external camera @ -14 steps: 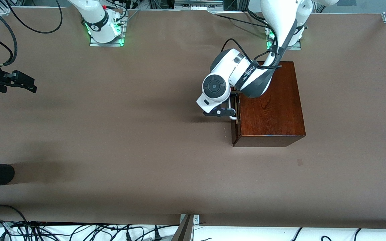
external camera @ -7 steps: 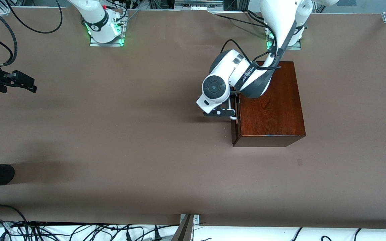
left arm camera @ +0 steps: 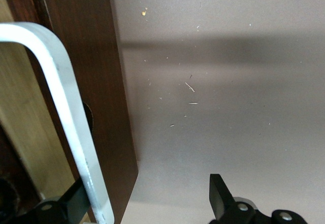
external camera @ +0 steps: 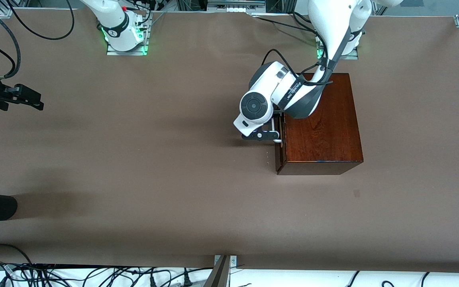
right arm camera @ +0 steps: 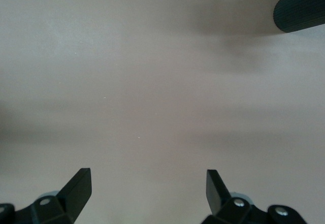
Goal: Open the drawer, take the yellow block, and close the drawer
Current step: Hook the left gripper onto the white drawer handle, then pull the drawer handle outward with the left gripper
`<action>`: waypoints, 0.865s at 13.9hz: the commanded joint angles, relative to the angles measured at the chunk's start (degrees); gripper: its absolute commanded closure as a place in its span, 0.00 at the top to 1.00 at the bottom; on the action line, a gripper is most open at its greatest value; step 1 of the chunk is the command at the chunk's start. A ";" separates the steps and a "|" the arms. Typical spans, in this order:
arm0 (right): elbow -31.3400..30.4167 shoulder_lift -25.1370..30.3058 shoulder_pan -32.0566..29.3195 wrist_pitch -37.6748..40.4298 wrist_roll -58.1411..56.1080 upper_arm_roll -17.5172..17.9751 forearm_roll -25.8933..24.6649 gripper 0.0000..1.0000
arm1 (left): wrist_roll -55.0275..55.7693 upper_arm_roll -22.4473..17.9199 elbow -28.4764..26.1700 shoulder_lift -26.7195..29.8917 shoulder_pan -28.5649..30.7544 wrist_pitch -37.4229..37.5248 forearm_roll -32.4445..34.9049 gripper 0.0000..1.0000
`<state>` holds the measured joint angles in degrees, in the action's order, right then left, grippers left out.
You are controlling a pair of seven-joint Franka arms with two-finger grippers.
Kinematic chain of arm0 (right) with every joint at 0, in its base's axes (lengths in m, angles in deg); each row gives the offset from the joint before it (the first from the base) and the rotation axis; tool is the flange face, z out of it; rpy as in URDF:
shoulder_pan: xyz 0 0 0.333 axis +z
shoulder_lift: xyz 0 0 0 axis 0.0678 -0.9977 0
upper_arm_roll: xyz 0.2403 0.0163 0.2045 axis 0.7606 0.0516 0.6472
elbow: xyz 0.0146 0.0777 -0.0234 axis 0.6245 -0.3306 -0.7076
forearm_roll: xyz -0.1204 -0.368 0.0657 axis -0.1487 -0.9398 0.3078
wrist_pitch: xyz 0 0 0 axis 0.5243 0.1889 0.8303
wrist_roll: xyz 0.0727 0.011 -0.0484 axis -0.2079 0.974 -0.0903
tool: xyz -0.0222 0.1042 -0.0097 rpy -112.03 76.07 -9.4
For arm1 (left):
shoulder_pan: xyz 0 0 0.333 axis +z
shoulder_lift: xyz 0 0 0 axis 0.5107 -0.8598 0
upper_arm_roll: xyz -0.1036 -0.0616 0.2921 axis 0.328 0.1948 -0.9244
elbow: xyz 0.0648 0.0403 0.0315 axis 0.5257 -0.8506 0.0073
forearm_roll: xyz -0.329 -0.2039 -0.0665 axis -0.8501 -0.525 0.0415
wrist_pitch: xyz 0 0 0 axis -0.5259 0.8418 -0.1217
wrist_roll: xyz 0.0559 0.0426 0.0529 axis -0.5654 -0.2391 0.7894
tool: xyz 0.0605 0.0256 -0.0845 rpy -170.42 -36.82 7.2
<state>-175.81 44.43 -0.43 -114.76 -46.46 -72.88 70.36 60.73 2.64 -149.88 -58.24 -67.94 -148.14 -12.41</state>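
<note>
Left gripper [external camera: 271, 134] first: jaws spread wide, and the white handle [left arm camera: 71, 127] of the drawer [external camera: 279, 135] sits between them, hard up against one finger, nothing squeezed yet. That's the relation to watch: the bar's long axis runs across the drawer front, so the jaws straddle it crosswise, and the pull would have to go straight out from the box, toward the right arm's end of the bench [external camera: 153, 159]. The handle looks like smooth painted metal, a flat bent strip; the drawer front is dark reddish-brown, pale wood showing at its edge. The drawer looks barely cracked open at most. The glossy wooden box [external camera: 321, 123] gleams, grain visible. No yellow block in sight; presumably inside. The right gripper [right arm camera: 147, 188] waits over bare bench at its own end, jaws wide, well away.
</note>
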 commanded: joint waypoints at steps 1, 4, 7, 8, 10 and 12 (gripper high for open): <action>0.24 0.58 -0.73 0.21 -0.68 0.42 0.82 1.00 | 1.11 -0.49 0.12 0.22 -1.35 -1.47 -0.50 1.00; 0.24 0.58 -0.73 0.21 -0.68 0.42 0.82 1.00 | 1.38 -0.49 0.56 -0.13 -1.44 -1.82 -1.38 1.00; 0.24 0.58 -0.73 0.21 -0.68 0.42 0.82 1.00 | 4.18 -0.40 0.74 -0.65 -2.40 -3.58 -1.29 1.00; 0.24 0.58 -0.73 0.30 -0.68 0.42 0.82 1.00 | 5.15 -0.40 0.82 -0.83 -2.84 -3.58 -1.29 1.00; 0.24 0.58 -0.73 0.30 -0.68 0.42 0.82 1.00 | 6.03 -0.40 2.05 -1.62 -3.98 -3.58 -1.38 1.00; 0.33 0.58 -0.73 0.39 -0.68 0.42 0.82 1.00 | 7.08 -0.40 3.20 -2.59 -4.16 -3.66 -1.47 1.00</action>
<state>-175.81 44.43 -0.43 -114.75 -46.46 -72.88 70.36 66.17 2.66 -149.58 -58.70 -70.91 -151.38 -12.41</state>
